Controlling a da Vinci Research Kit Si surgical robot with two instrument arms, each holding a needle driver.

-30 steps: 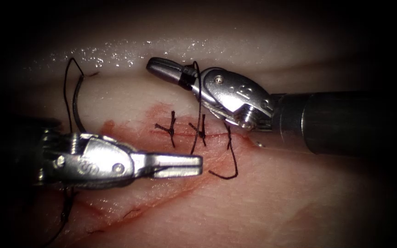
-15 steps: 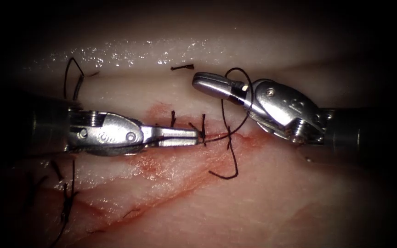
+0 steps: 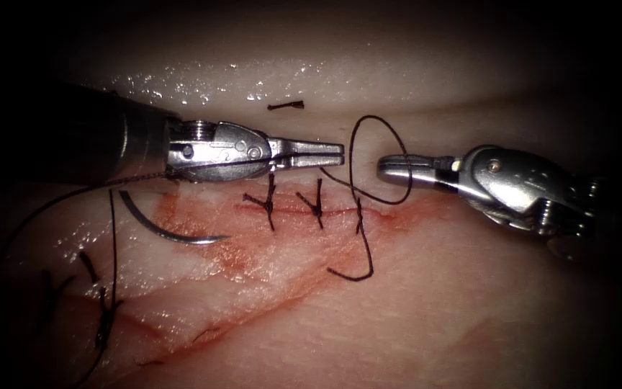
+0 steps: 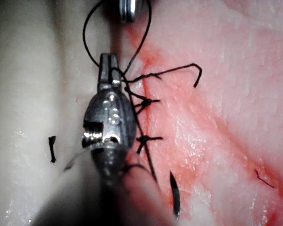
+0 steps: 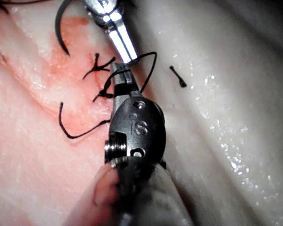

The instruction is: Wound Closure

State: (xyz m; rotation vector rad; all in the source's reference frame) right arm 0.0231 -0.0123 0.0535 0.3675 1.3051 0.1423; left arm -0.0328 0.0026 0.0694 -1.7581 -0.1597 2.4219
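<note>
In the endoscope view my left tool (image 3: 329, 151) sits above the cut (image 3: 340, 213), jaws together; whether they pinch the thread (image 3: 368, 155) I cannot make out. My right tool (image 3: 390, 170) lies right of it, jaws closed, with the thread's loop draped around its tip; I cannot tell if a strand is clamped. The needle (image 3: 170, 229) lies free on the tissue (image 3: 433, 302) left of the stitches, not in it and held by nothing. I judge it stiff, thin and slippery on the wet surface; I would take it on its body, away from the point. The thread looks limp and light, easy to snag. Its tail disappears under the left shaft.

In the left wrist view the left tool (image 4: 108, 66) is closed, a strand crossing near its tip; the grip is not clear. The needle (image 4: 174, 197) is partly cut off.

In the right wrist view the right tool (image 5: 120, 73) is shut, its tip buried among thread (image 5: 148, 66) and knots. The needle (image 5: 61, 28) curves out of frame.
</note>
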